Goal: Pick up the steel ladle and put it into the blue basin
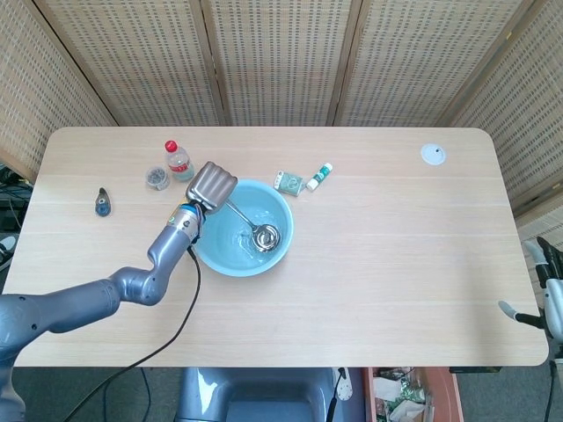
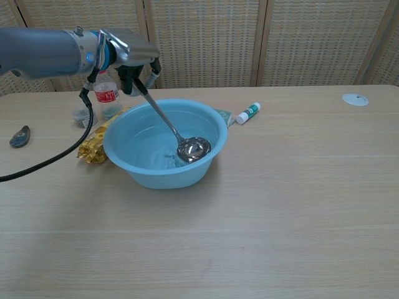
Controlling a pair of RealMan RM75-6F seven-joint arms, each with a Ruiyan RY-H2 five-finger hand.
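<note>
The blue basin [image 1: 211, 251] [image 2: 134, 168] stands left of the table's middle. The steel ladle [image 1: 265, 236] [image 2: 194, 148] leans inside it, with its bowl low at the basin's right side and its handle slanting up to the left. My left hand [image 1: 214, 184] [image 2: 132, 58] hovers over the basin's far left rim and grips the top of the handle. My right hand [image 1: 547, 291] shows only in the head view, past the table's near right corner, fingers apart and holding nothing.
A water bottle [image 1: 179, 161] [image 2: 107, 96], a small jar [image 1: 157, 178] and a yellow packet [image 2: 93, 144] crowd the basin's left side. A dark object [image 1: 103, 204] lies further left. A green packet [image 1: 288, 182], a tube [image 2: 247, 113] and a white disc [image 1: 432, 155] lie to the right.
</note>
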